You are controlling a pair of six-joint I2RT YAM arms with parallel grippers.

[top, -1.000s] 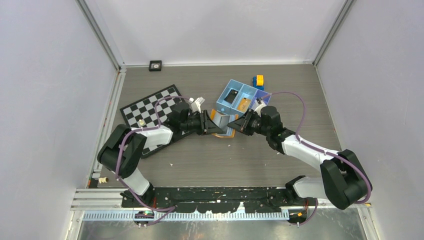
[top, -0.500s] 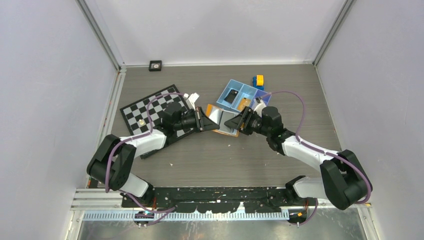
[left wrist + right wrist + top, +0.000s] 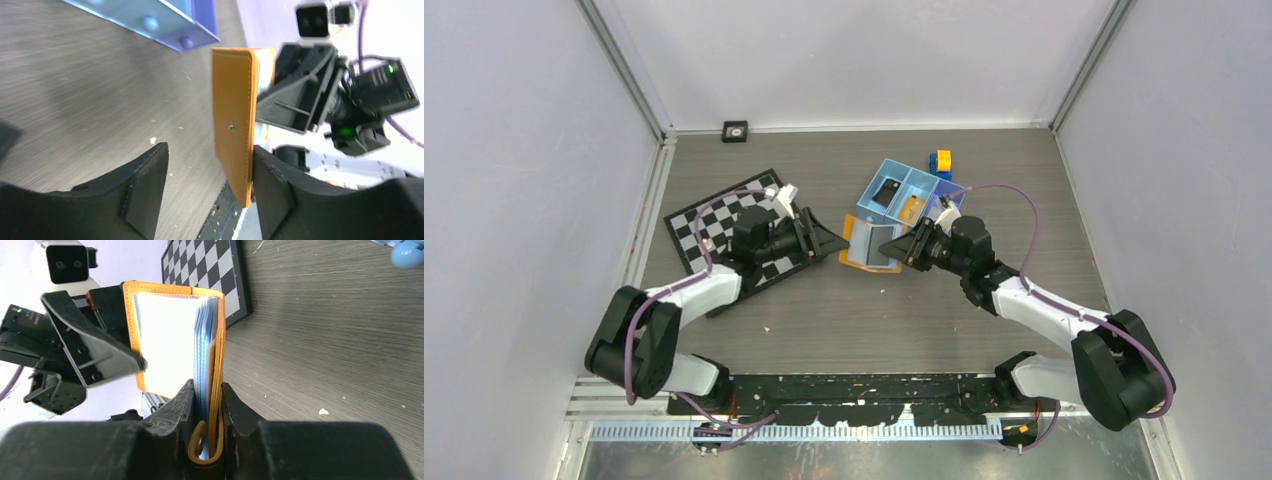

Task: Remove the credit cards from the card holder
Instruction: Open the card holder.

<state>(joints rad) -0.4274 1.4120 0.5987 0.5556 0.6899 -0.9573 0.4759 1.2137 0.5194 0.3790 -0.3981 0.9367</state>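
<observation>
Right wrist view: pinching the card holder (image 3: 170,340) upright between the arms in right jaws, with left jaws spread beside its cover; seemingly mid-opening, next needing grip on the blue cards (image 3: 206,355).

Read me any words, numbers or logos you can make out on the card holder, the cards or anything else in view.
No text can be read in any view.
card holder: plain orange outside with one small metal stud; its clear sleeve is washed out in the right wrist view.
blue cards: seen edge-on, faces hidden.
Items in the tray: too small to read.
chessboard: squares only, no letters visible.
</observation>
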